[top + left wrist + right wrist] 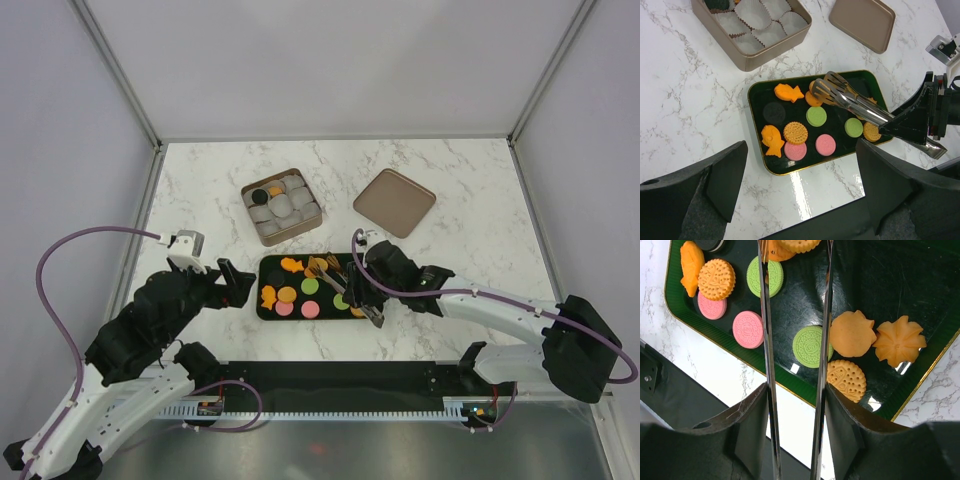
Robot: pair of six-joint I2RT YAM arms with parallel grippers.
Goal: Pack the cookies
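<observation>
Right arm came in from the table's (200, 200) near right corner. Its forearm was low and stretched left, with the wrist over the right end of the tray (860, 80). We saw the right gripper (352, 290) clamped on metal tongs (855, 107), fingers squeezing both steel arms. The handle end stuck out behind it toward the near edge.

Tong tips sat over the tray's far middle, either side of an orange round cookie (813, 98). Pinched or only bracketed, we couldn't tell.

Left arm came from the near left corner, folded at the elbow, wrist pointing right. The left gripper (240, 285) hovered just beside the tray's left end, jaws spread wide, nothing between them.

The cookies (816, 116) lay loose on the dark green tray at the middle of the table's near edge. We counted two orange fish, one black disc, two green, two pink and two patterned tan biscuits. Two orange flower shapes lay at the right end.

One black cookie (262, 195) sat in the far left corner of the square tin (747, 57), which stood just behind the tray. White paper cups (754, 12) lined the tin. The tin's lid (862, 22) lay flat on the table to the tin's right, apart from it.
</observation>
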